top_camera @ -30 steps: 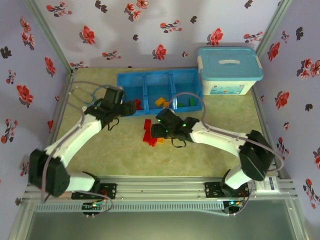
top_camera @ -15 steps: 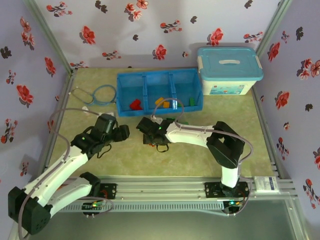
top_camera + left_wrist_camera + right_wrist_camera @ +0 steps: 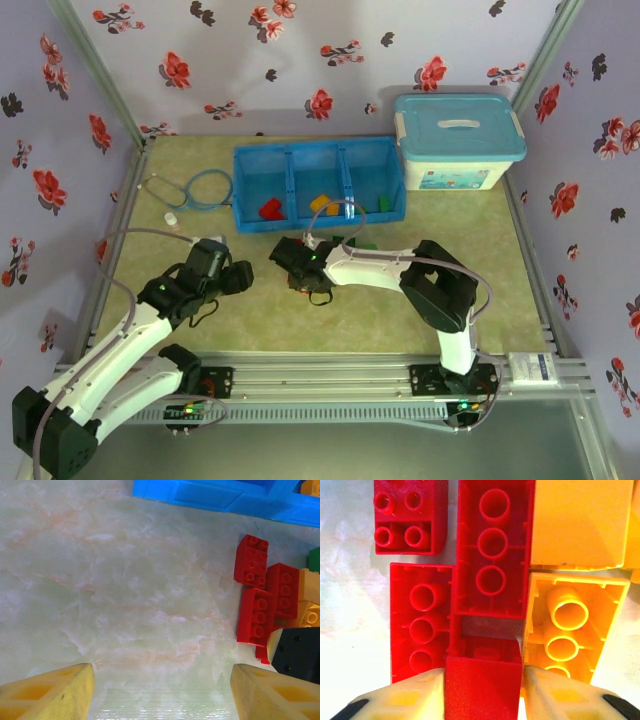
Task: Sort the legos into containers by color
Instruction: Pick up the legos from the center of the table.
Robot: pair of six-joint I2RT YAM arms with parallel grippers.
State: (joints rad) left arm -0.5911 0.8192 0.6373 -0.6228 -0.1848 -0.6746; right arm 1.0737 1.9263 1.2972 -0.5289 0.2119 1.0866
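Red brick sits at the edge of the cluster of loose legos, red and orange-yellow with one green edge showing. The cluster lies on the table just in front of the tray. The right gripper is closed onto the brick, a pad against each side.

Tray compartments: red piece in the left, orange-yellow pieces in the middle, green piece in the right.

Left gripper hangs over bare table beside the cluster, jaws wide apart, nothing between them.
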